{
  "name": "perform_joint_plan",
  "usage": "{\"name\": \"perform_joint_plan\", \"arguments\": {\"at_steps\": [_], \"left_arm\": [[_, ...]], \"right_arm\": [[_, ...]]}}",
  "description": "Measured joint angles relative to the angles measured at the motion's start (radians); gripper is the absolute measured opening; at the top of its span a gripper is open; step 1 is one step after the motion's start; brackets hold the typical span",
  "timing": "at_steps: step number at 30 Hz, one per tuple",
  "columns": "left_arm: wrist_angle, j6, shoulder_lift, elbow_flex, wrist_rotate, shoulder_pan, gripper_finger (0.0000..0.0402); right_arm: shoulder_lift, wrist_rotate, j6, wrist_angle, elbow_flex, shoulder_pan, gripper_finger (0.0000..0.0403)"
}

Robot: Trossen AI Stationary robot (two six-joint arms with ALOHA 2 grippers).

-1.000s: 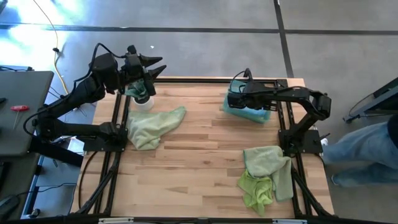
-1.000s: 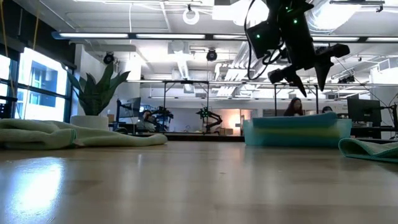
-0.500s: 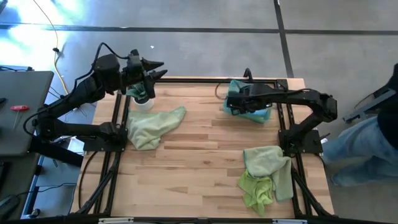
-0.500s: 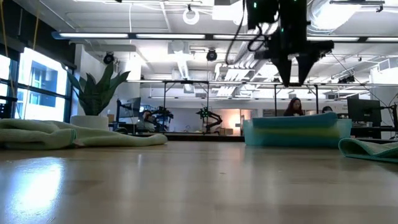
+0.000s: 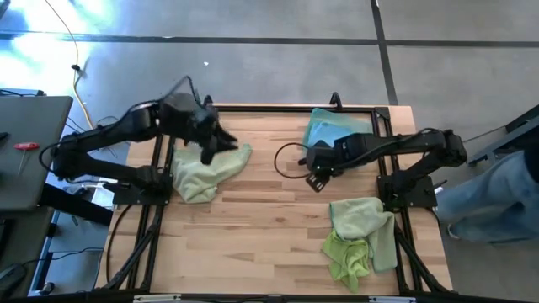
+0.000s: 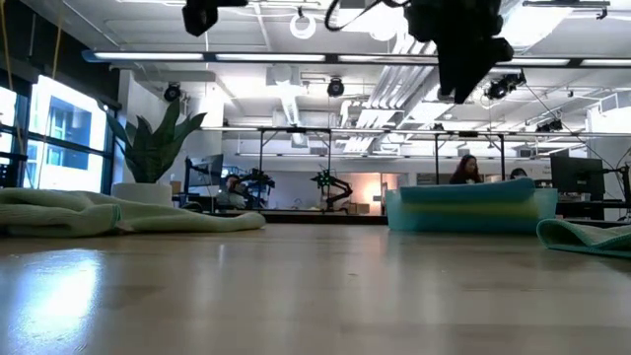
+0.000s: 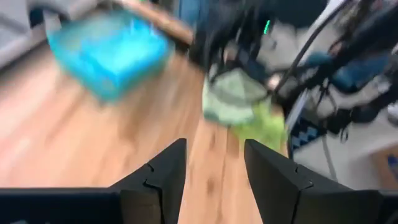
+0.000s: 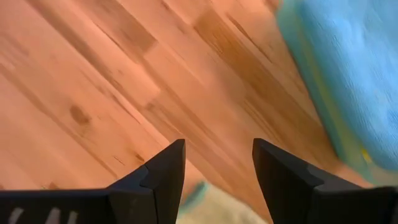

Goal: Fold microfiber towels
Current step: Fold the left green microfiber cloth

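Note:
A crumpled pale green microfiber towel (image 5: 205, 172) lies flat at the table's far left. My left gripper (image 5: 217, 145) hangs open above its far edge, nothing between the fingers (image 7: 214, 163). A folded stack of light blue towels (image 5: 333, 126) rests at the far right. My right gripper (image 5: 316, 175) is open, pointing down over bare wood just near of that stack (image 8: 348, 74). A loose heap of sage and lime green towels (image 5: 360, 237) lies at the near right.
A spiky green plant in a white pot (image 6: 153, 153) stands at the far left corner behind the pale green towel (image 6: 99, 212). Black frame rails (image 5: 160, 168) run along both table sides. Bare wood (image 5: 269, 227) fills the middle and near left.
My left gripper has come down and away from the plant corner toward the table's middle, rolling as it went, and now hangs over the pale green towel. My right gripper has left the blue stack, moved toward the near edge and rolled. No towel has moved.

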Motion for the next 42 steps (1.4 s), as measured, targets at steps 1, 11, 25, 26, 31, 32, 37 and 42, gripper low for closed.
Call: {"name": "perform_joint_plan", "arguments": {"at_steps": [1,11,25,26,31,32,37,42], "left_arm": [[-0.031,-0.013,0.012,0.0,-0.023,-0.032,0.0152],[-0.603,-0.164,0.129,-0.001,-0.41,-0.292,0.0152],[-0.55,-0.222,0.132,-0.409,-0.556,-0.308,0.0152],[-0.533,-0.231,0.123,-0.435,-0.566,-0.29,0.0152],[-0.471,-0.349,0.084,-0.565,-0.596,-0.174,0.0152],[-0.442,-0.366,0.077,-0.588,-0.572,-0.16,0.0152],[-0.215,-0.419,0.074,-0.699,-0.434,-0.188,0.0144],[0.107,-0.515,0.082,-0.734,-0.351,-0.306,0.0125]], "right_arm": [[0.0,0.011,-0.013,0.025,-0.003,0.007,0.0179],[0.001,0.119,-0.049,0.165,-0.004,0.03,0.0179],[0.001,0.119,-0.049,0.171,-0.004,0.022,0.0179],[0.001,0.119,-0.049,0.172,-0.004,0.022,0.0179],[0.001,0.119,-0.049,0.172,-0.004,0.022,0.0179],[0.001,0.119,-0.049,0.174,-0.004,0.022,0.0179],[0.001,0.119,-0.049,0.176,-0.005,0.022,0.0179],[0.002,0.118,-0.049,0.176,-0.005,0.022,0.0179]]}}
